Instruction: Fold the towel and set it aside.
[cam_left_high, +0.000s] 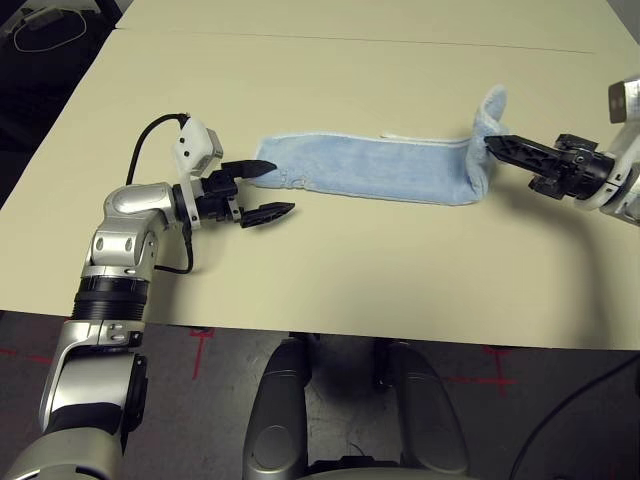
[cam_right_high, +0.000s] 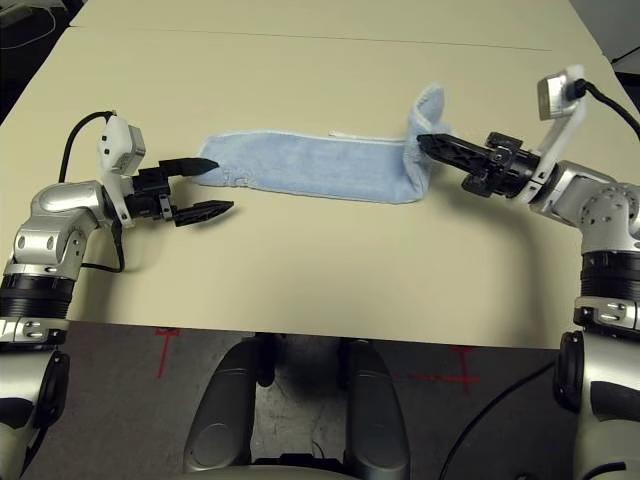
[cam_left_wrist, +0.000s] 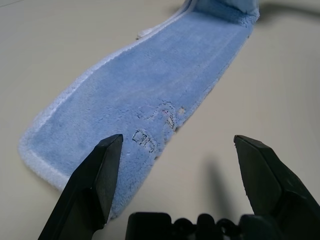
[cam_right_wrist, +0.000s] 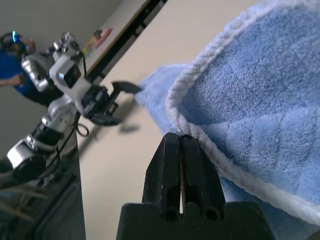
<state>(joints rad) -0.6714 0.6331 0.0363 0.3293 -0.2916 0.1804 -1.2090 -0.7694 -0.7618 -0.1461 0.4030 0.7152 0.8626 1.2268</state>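
The light-blue towel (cam_left_high: 380, 170) lies folded into a long narrow strip across the middle of the table. Its right end is pulled up off the surface into a raised flap (cam_left_high: 490, 105). My right gripper (cam_left_high: 492, 145) is shut there, pinching the towel's white-stitched edge (cam_right_wrist: 200, 137) at its tips. My left gripper (cam_left_high: 282, 188) stands open at the strip's left end: one finger lies over the towel's corner, the other over bare table. The dark embroidered mark (cam_left_wrist: 150, 137) sits just ahead of the left fingers (cam_left_wrist: 102, 175).
The beige table (cam_left_high: 330, 280) has bare room in front of and behind the towel; its front edge (cam_left_high: 330, 335) runs just before my body. A seam (cam_left_high: 350, 40) crosses the table at the back. A person in blue (cam_right_wrist: 12, 65) is beyond the table's left side.
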